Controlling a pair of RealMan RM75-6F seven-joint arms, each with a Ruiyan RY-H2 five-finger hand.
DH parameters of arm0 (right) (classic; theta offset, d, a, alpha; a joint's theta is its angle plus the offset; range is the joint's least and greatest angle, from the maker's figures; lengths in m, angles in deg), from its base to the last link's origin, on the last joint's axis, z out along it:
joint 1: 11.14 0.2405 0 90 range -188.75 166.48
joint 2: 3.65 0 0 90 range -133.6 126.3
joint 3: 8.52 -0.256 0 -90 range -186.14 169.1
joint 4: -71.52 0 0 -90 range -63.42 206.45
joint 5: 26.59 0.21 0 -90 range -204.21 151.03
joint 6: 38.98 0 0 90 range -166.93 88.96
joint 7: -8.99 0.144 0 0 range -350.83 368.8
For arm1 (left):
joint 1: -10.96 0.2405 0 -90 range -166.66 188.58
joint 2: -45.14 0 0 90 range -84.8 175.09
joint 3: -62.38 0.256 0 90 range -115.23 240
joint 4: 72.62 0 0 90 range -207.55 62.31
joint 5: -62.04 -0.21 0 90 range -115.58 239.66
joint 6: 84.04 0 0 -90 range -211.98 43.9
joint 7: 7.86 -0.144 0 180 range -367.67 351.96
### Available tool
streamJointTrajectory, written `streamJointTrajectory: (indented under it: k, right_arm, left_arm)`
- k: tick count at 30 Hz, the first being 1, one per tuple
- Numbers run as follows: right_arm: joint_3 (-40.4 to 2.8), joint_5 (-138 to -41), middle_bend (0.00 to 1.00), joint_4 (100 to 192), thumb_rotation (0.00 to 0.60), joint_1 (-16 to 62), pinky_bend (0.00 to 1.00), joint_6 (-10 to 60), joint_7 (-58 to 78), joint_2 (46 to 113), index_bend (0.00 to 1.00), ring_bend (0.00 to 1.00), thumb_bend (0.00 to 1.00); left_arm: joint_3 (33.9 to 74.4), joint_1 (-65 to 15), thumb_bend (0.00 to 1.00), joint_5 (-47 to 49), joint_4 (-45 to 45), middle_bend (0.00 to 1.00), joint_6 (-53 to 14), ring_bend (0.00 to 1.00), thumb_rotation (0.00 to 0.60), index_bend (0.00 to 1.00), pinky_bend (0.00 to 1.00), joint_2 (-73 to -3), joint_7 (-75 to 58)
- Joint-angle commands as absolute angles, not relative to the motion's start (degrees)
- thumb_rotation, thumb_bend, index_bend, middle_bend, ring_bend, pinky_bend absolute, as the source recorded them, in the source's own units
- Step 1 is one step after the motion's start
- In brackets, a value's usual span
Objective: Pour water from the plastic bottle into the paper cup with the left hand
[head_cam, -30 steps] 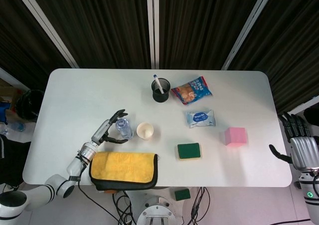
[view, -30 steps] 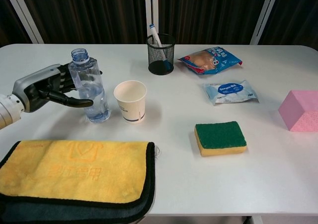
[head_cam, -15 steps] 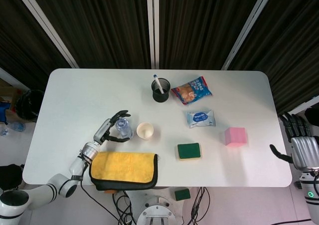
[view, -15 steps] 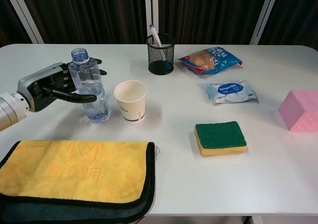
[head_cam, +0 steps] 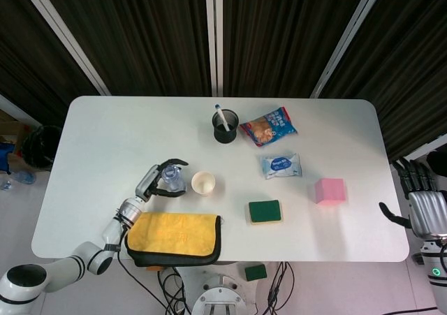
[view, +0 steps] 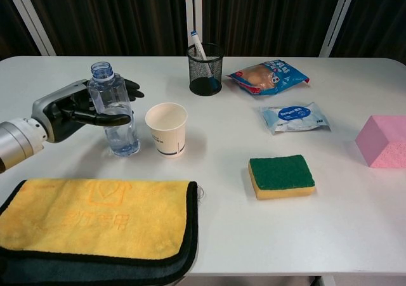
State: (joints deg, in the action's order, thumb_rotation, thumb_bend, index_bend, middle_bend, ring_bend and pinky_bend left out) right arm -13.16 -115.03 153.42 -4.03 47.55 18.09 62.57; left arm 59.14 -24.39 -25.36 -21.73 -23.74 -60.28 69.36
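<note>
Left robot hand (view: pixel 71 113): fingers wrapped around plastic bottle (view: pixel 114 111), upright on desk (view: pixel 216 191).
Paper cup (view: pixel 167 129): just beside bottle.
Right robot hand (head_cam: pixel 420 204): off desk, fingers apart, holding nothing.

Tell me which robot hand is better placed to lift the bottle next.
The left robot hand: its fingers already wrap the bottle, right beside the cup. The right robot hand hangs off the table's right edge.
</note>
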Motion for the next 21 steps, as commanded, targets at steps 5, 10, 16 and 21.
streamJointTrajectory:
  k: [5,10,16,21]
  right_arm:
    - [-13.1,-114.7,0.00,153.4,0.584,-4.1,0.00,47.2,18.0,62.5,0.00,0.00,0.21]
    - [-12.9,-114.3,0.00,153.5,0.584,-4.1,0.00,46.3,17.6,62.5,0.00,0.00,0.22]
    - [-12.9,-114.0,0.00,153.5,0.584,-4.0,0.00,46.1,17.6,62.5,0.00,0.00,0.22]
    - [-13.0,-114.1,0.00,153.6,0.583,-3.9,0.00,46.0,17.4,62.4,0.00,0.00,0.22]
  left_arm:
    - [58.5,-24.5,0.04,-24.8,-23.3,0.29,-23.0,0.14,0.600,0.32,0.20,-61.9,69.4]
    - [57.9,-24.4,0.06,-24.0,-23.8,0.34,-23.0,0.18,0.600,0.37,0.23,-62.7,68.7]
    - [57.1,-24.5,0.16,-23.2,-24.1,0.39,-23.2,0.22,0.600,0.47,0.33,-63.7,68.4]
    - [56.4,-24.4,0.20,-22.4,-25.1,0.44,-23.3,0.26,0.600,0.53,0.37,-64.9,68.1]
